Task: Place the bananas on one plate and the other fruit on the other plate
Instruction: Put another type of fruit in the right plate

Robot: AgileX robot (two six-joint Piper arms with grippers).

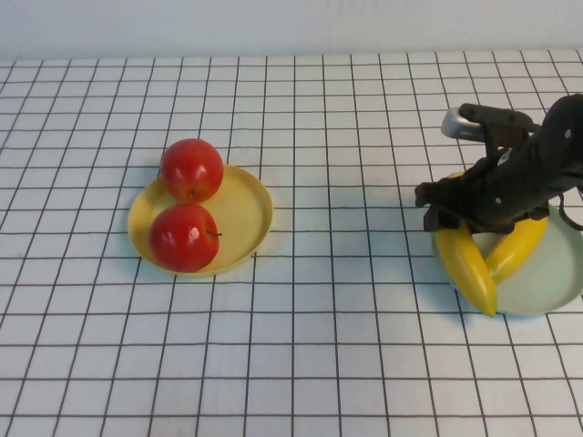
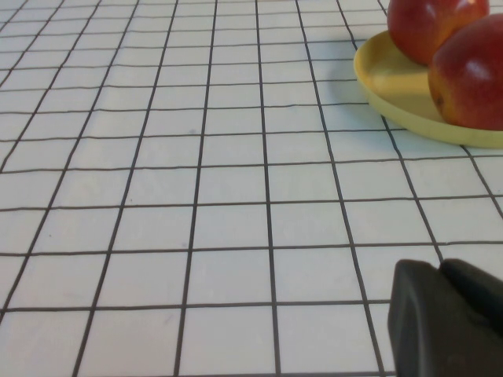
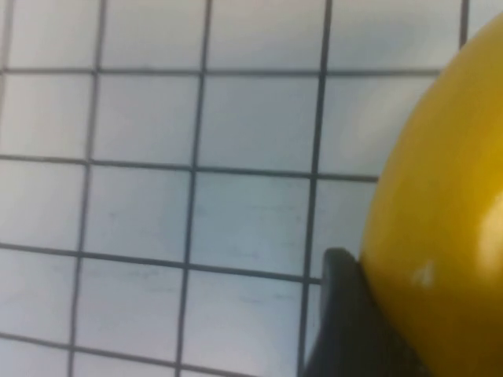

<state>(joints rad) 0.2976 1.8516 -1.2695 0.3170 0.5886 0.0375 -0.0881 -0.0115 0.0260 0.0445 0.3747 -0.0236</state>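
Gridded worktop point(image 1: 301, 346): right claw point(image 1: 446, 218) is gripping a banana point(image 1: 466, 264) over the mint plate point(image 1: 556, 282) and should release gently; left claw point(image 2: 448, 322), grip unclear, is hovering near the yellow plate point(image 2: 393, 94).

Open tablecloth point(image 1: 346, 300) between plates

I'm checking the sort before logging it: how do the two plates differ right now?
The yellow plate holds two red apples; the mint plate holds one banana, with a second still in the right gripper above it. The yellow plate stands unattended on the robot's left, while the right gripper is over the mint plate. The left gripper hovers over bare table. Both plates are round and shallow.
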